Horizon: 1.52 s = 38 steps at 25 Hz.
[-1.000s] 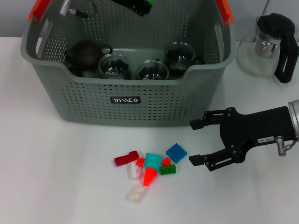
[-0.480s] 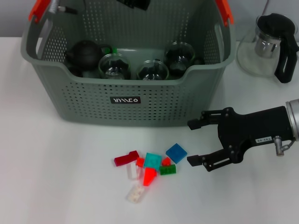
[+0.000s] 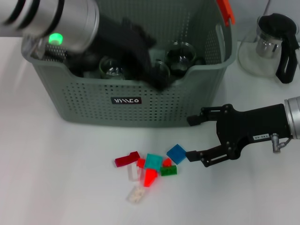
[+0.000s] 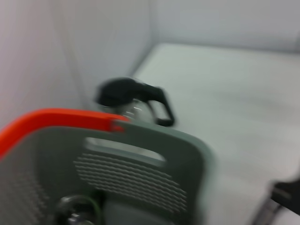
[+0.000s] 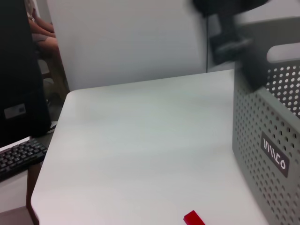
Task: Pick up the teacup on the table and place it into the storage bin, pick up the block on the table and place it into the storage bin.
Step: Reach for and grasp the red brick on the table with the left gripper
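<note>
The storage bin (image 3: 140, 101), a grey-green perforated basket with orange handle ends, stands at the back of the table. Glass teacups (image 3: 180, 54) sit inside it; I see no teacup on the table itself. In front of the bin lies a cluster of small blocks, among them a blue block (image 3: 176, 153), a teal block (image 3: 153, 161) and a red block (image 3: 126, 159). My right gripper (image 3: 190, 138) is open just right of the blue block, low over the table. My left arm (image 3: 61, 21) sweeps blurred over the bin's left front, and its dark gripper (image 3: 143, 54) is above the cups.
A glass teapot (image 3: 272, 47) with a black handle stands right of the bin and also shows in the left wrist view (image 4: 131, 101). In the right wrist view the bin's labelled wall (image 5: 274, 157) and one red block (image 5: 193, 218) show.
My left arm has swung from above the bin's back rim to over its front left. My right gripper has moved left, closer to the blue block, still open.
</note>
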Each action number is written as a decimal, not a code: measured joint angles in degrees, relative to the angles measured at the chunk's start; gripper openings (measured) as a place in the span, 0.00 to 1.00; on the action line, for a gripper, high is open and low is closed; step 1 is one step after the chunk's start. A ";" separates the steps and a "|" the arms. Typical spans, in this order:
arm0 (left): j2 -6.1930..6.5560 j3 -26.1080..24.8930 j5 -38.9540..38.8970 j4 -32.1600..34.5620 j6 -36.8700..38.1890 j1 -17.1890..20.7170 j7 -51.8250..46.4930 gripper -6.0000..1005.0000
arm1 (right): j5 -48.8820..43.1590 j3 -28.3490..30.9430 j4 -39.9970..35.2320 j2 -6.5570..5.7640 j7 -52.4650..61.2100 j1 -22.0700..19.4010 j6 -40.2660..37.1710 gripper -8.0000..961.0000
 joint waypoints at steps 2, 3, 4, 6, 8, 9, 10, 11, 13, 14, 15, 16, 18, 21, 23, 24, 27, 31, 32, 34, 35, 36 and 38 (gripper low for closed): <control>-0.09 1.73 -0.17 2.92 1.91 2.15 0.35 0.92 | 0.01 0.00 0.00 0.16 -0.10 0.04 0.13 0.98; -0.20 2.11 -0.19 3.99 3.23 3.09 0.54 0.96 | 0.01 0.00 0.00 0.28 -0.19 0.09 0.17 0.98; -0.26 2.20 -0.20 4.50 4.36 3.70 0.65 0.95 | 0.00 0.00 0.00 0.33 -0.33 0.09 0.30 0.98; -0.34 2.28 -0.07 4.78 7.01 4.61 0.81 0.95 | 0.01 0.00 0.01 0.41 -0.40 0.10 0.48 0.98; -0.40 2.75 0.49 4.27 8.45 5.48 0.57 0.95 | 0.00 -0.03 0.01 0.51 -0.41 0.10 0.57 0.98; -0.45 3.34 0.80 3.57 8.81 6.00 0.32 0.94 | 0.00 -0.04 0.01 0.58 -0.42 0.10 0.66 0.98; -0.49 3.91 0.92 2.86 8.90 6.28 0.18 0.94 | 0.00 -0.04 0.01 0.63 -0.42 0.10 0.72 0.98; -0.49 4.50 1.06 1.64 8.88 6.58 0.03 0.94 | 0.00 -0.01 0.01 0.67 -0.43 0.10 0.75 0.98; -0.51 5.37 1.67 -1.98 8.46 6.72 -0.14 0.94 | -0.01 0.02 0.01 0.68 -0.43 0.13 0.76 0.98; -0.51 5.66 2.22 -3.64 8.09 6.54 -0.24 0.93 | -0.02 0.02 0.01 0.68 -0.44 0.16 0.77 0.98; -0.52 6.08 3.20 -5.63 7.59 6.21 -0.39 0.93 | -0.03 0.03 0.01 0.71 -0.43 0.21 0.76 0.98; -0.52 6.81 4.53 -7.87 6.86 5.79 -0.59 0.93 | -0.03 0.02 0.01 0.74 -0.41 0.29 0.75 0.98; -0.50 8.12 6.80 -10.99 5.56 5.23 -1.08 0.92 | -0.04 0.03 0.01 0.79 -0.19 0.45 0.76 0.98; -0.40 10.36 10.63 -15.41 2.71 4.30 -2.44 0.92 | -0.04 0.02 0.01 0.92 0.05 0.67 0.75 0.98; -0.32 11.45 12.38 -18.09 1.15 3.67 -3.12 0.91 | -0.04 0.00 0.01 1.05 0.07 0.80 0.77 0.98; -0.30 11.89 12.94 -19.24 0.57 3.34 -3.27 0.91 | -0.04 0.00 0.01 1.12 0.08 0.90 0.78 0.98; -0.22 13.27 14.90 -22.00 -1.38 2.45 -3.79 0.91 | -0.04 -0.01 0.01 1.24 0.11 1.25 0.90 0.98; -0.21 16.40 18.23 -24.79 -4.53 1.50 -5.30 0.90 | -0.03 -0.01 0.01 1.33 0.21 1.46 1.10 0.98; -0.22 17.66 19.29 -25.51 -5.52 1.24 -6.09 0.89 | -0.03 -0.01 0.01 1.35 0.21 1.48 1.24 0.98; -0.30 19.84 20.87 -26.50 -6.88 0.81 -7.37 0.89 | -0.02 -0.01 0.00 1.35 0.22 1.50 1.43 0.98; -0.32 20.99 21.60 -27.01 -7.42 0.55 -7.93 0.89 | -0.01 -0.01 0.01 1.35 0.23 1.50 1.47 0.98; -0.34 21.72 22.10 -27.33 -7.78 0.39 -8.32 0.89 | 0.04 -0.01 0.00 1.35 0.23 1.51 1.49 0.98; -0.40 23.56 23.16 -28.05 -8.61 -0.01 -9.56 0.88 | 0.09 0.00 0.00 1.34 0.24 1.51 1.62 0.98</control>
